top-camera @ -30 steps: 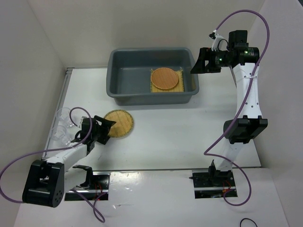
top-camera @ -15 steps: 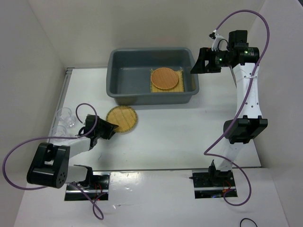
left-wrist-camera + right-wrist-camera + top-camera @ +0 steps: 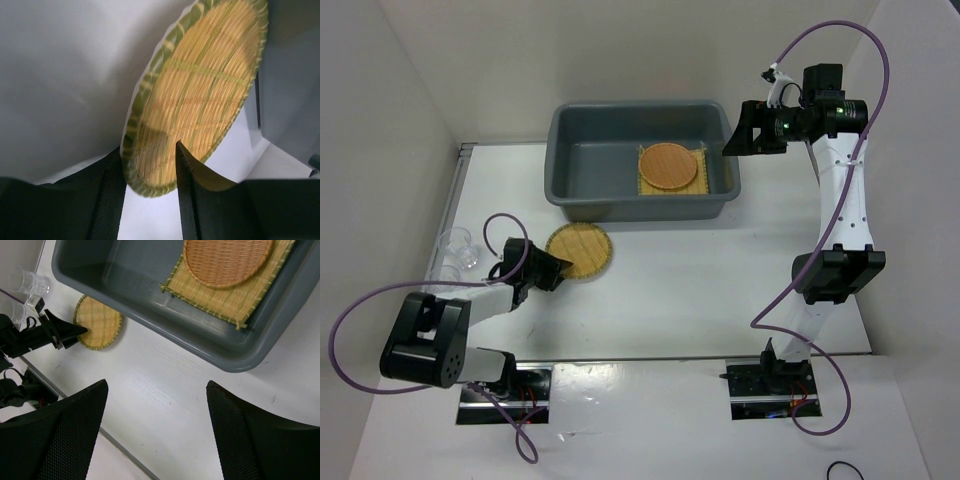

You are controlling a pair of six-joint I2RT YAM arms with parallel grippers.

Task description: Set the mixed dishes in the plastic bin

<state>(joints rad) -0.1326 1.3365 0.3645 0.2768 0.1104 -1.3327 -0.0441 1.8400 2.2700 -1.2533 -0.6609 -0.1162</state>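
My left gripper (image 3: pixel 147 147) is closing its jaws around the rim of the tan disc (image 3: pixel 579 251), just before the bin (image 3: pixel 620 108); the wrist view is cutting the disc off. My right gripper (image 3: pixel 156 385) is hovering, jaws released, above the white worktop (image 3: pixel 720 270).

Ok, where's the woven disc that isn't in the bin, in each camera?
Top external: loose disc left of centre, just in front of the bin.
Left wrist: loose disc fills the upper centre.
Right wrist: loose disc at left, below the bin.
Shared landmark: the left claw closing around its rim.
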